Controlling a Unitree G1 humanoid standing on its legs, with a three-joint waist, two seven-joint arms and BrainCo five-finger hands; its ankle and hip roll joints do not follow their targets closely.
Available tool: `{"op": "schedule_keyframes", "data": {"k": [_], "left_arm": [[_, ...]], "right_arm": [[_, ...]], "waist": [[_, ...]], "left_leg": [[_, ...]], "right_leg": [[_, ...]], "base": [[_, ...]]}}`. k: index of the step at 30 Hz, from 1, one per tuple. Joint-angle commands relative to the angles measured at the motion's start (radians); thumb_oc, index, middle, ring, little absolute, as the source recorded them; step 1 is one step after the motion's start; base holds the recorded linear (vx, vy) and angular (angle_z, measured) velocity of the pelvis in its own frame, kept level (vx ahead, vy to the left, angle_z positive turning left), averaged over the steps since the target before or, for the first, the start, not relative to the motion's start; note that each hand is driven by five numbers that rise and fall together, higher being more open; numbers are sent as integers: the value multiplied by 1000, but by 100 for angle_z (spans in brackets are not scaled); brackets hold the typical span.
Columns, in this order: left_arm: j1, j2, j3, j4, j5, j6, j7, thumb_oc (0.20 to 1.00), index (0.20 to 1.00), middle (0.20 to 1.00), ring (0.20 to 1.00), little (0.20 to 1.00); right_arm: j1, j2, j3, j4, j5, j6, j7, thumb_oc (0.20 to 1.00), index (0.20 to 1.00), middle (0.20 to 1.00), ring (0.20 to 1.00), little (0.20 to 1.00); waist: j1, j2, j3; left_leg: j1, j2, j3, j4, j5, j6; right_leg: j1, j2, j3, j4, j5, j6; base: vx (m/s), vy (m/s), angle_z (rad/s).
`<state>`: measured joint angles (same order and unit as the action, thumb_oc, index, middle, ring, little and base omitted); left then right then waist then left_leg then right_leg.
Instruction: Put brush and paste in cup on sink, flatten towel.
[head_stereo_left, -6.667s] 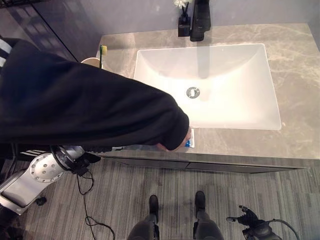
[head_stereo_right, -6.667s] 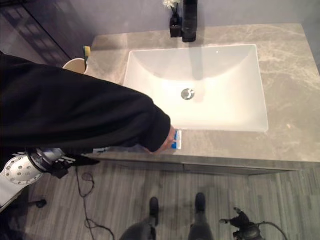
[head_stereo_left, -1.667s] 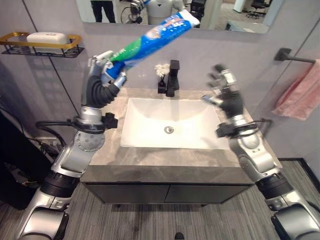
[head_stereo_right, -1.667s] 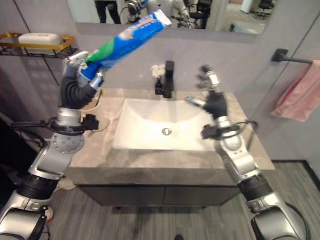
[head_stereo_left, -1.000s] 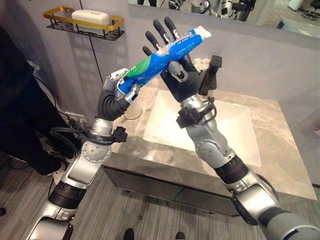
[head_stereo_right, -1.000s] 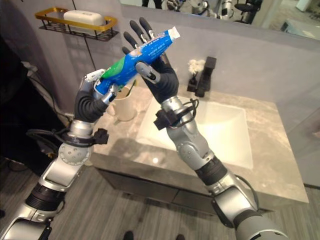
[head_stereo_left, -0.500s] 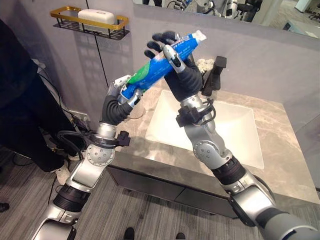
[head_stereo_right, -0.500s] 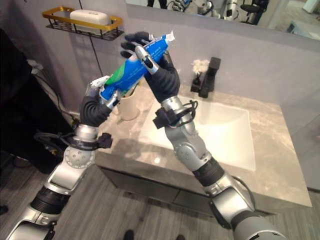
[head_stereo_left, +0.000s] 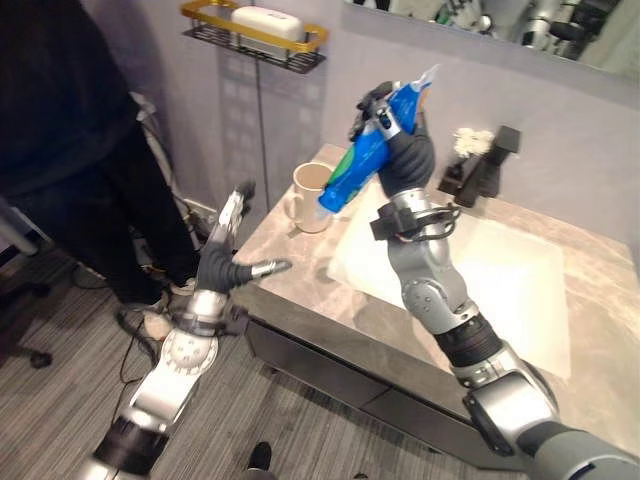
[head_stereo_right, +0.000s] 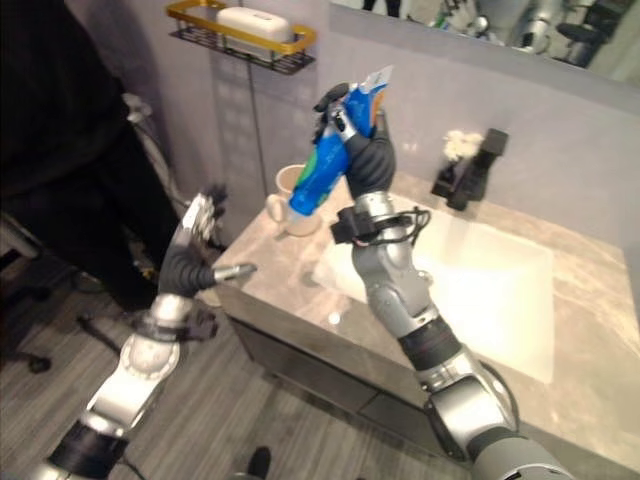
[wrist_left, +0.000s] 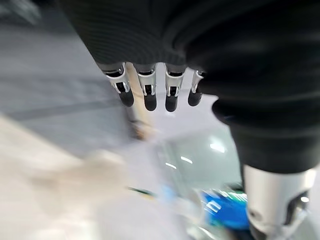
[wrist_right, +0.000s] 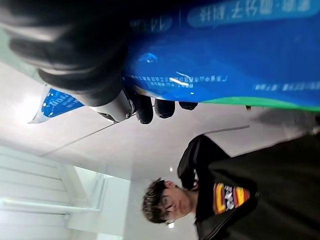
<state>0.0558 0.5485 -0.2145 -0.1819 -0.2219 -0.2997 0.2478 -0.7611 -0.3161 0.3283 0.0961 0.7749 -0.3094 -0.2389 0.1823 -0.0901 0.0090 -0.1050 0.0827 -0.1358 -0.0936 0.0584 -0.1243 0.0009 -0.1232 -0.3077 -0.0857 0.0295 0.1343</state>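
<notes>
Left robot hand (head_stereo_left: 232, 262) released, fingers straight, off the desk's (head_stereo_left: 300, 270) left edge. Cup (head_stereo_left: 310, 196) at left rear corner. Right robot hand (head_stereo_left: 392, 135) grasping paste (head_stereo_left: 366, 158), raised above cup. Step: pasting into cup; next, lowering cap-first.

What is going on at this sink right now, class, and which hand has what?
The robot's right hand is curled round a blue and green toothpaste tube, holding it up in the air above the grey stone counter. Its cap end points down toward the cream cup that stands beside the white basin. The left hand is open and empty, out past the counter's edge. A person in dark clothes stands at the left.
</notes>
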Motion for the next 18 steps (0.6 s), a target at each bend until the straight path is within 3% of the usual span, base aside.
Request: {"op": "schedule_keyframes", "data": {"k": [1,3,4,6,7,11,18], "left_arm": [[22,100,49,-52,-164,-47,-92,1000,1000,1000,1000,1000],[95,90,50,-47,-327,-20,-160,1000,1000,1000,1000,1000],[155,136,47,-55,-375,-4,-226,1000,1000,1000,1000,1000],[175,144,62,-43,-401,6,-239,1000,1000,1000,1000,1000],[212,177,96,-22,-385,7,-251,1000,1000,1000,1000,1000],[257,205,139,31,-378,21,-254,1000,1000,1000,1000,1000],[314,192,177,189,-301,52,-255,1000,1000,1000,1000,1000]], "right_arm": [[-159,-50,-75,3,-75,-69,-39,200,200,200,200,200],[-180,-92,-89,12,-99,-71,-52,200,200,200,200,200],[-210,-153,-110,24,-146,-68,-65,200,200,200,200,200],[-218,-171,-115,34,-160,-66,-71,200,200,200,200,200],[-230,-216,-124,47,-175,-72,-78,200,200,200,200,200],[-216,-259,-133,33,-225,-66,-93,200,200,200,200,200],[-147,-300,-146,-36,-395,-20,-96,200,200,200,200,200]], "waist": [[44,-64,-27],[68,-63,-21],[96,-58,-13],[104,-57,-12],[124,-55,-7],[142,-52,4],[159,-55,13]], "left_leg": [[-75,18,50,6,44,-31],[-87,6,26,6,49,-27],[-101,-6,1,6,54,-22],[-107,-11,-9,6,55,-21],[-118,-22,-26,6,58,-19],[-133,-29,-49,6,58,-18],[-153,-48,-62,6,62,-4]], "right_leg": [[22,-174,23,-2,86,90],[33,-177,-5,-2,86,92],[41,-180,-28,-2,87,97],[44,-180,-40,-2,86,98],[48,-181,-58,-2,89,102],[56,-183,-85,-2,85,104],[44,-193,-100,-2,102,111]], "base": [[36,-11,50],[31,-9,59],[16,-6,72],[11,3,54],[14,-2,34],[13,-6,24],[17,13,15]]}}
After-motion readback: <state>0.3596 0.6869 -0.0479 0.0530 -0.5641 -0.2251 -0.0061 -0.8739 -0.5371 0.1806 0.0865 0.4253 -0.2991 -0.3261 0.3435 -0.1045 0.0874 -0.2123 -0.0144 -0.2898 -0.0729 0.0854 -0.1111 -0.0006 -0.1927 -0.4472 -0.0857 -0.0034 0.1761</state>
